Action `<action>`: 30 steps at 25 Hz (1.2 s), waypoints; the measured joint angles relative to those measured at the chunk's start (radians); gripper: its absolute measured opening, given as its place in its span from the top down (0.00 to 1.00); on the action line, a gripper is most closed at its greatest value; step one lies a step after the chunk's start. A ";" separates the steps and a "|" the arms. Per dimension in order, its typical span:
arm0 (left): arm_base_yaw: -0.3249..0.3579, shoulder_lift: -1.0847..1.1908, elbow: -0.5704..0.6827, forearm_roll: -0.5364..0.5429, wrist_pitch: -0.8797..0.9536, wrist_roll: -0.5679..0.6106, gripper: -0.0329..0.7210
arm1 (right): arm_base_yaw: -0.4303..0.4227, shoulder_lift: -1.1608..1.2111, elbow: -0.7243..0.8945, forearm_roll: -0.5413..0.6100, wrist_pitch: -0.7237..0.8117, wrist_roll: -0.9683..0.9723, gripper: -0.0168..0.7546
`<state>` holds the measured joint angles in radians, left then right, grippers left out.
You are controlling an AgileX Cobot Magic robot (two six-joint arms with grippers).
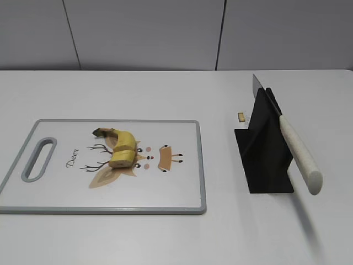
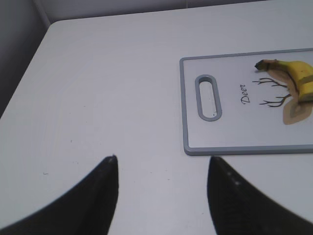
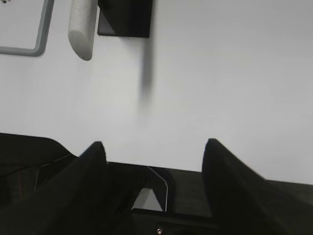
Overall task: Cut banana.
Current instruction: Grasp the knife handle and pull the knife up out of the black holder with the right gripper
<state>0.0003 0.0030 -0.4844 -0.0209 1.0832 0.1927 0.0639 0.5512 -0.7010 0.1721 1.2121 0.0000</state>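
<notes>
A yellow banana (image 1: 120, 148) with a dark stem lies on the white cutting board (image 1: 176, 193) at the left of the table; it also shows in the left wrist view (image 2: 298, 73). A knife with a white handle (image 1: 299, 154) rests in a black stand (image 1: 265, 149) at the right. The handle's end (image 3: 80, 29) and the stand's foot (image 3: 124, 19) show in the right wrist view. My left gripper (image 2: 161, 169) is open and empty, over bare table left of the board (image 2: 230, 147). My right gripper (image 3: 151, 147) is open and empty, well short of the knife. Neither arm shows in the exterior view.
A small tan piece (image 1: 241, 116) lies on the table behind the stand. The board has a grey rim, a handle slot (image 1: 38, 159) at its left end and a deer drawing. A grey wall runs behind the white table.
</notes>
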 joint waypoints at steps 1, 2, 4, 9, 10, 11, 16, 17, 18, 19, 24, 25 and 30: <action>0.000 0.000 0.000 0.000 0.000 0.000 0.22 | 0.000 0.021 0.000 0.007 0.000 0.009 0.36; 0.000 0.000 0.000 0.000 0.000 0.000 0.22 | 0.000 0.044 -0.001 0.012 0.000 0.020 0.36; 0.000 0.000 0.000 0.000 0.000 0.000 0.22 | 0.010 0.081 -0.003 0.019 0.000 0.036 0.36; 0.000 0.000 0.000 0.000 0.000 0.000 0.22 | 0.112 0.151 -0.027 0.020 0.001 0.070 0.36; 0.000 0.000 0.000 0.000 0.000 0.000 0.22 | 0.136 0.166 -0.031 0.020 0.001 0.086 0.36; 0.000 0.000 0.000 0.000 0.000 0.000 0.22 | 0.166 0.183 -0.034 0.019 0.001 0.096 0.36; 0.000 0.000 0.000 0.000 0.000 0.000 0.22 | 0.320 0.288 -0.065 -0.013 0.001 0.141 0.36; 0.000 0.000 0.000 0.000 0.000 0.000 0.22 | 0.344 0.313 -0.076 -0.021 0.001 0.150 0.36; 0.000 0.000 0.000 0.000 0.000 0.000 0.22 | 0.368 0.333 -0.088 -0.025 0.001 0.158 0.36; 0.000 0.000 0.000 0.000 0.000 0.000 0.22 | 0.389 0.357 -0.099 -0.028 0.001 0.170 0.36; 0.000 0.000 0.000 0.000 0.000 0.000 0.22 | 0.419 0.454 -0.156 -0.030 0.001 0.212 0.36; 0.000 0.000 0.000 0.000 0.000 0.000 0.22 | 0.419 0.466 -0.171 -0.031 0.001 0.222 0.36; 0.000 0.000 0.000 0.000 0.000 0.000 0.22 | 0.420 0.545 -0.244 -0.033 -0.010 0.261 0.36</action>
<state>0.0003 0.0030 -0.4844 -0.0209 1.0832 0.1927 0.4839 1.0963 -0.9450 0.1396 1.2023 0.2607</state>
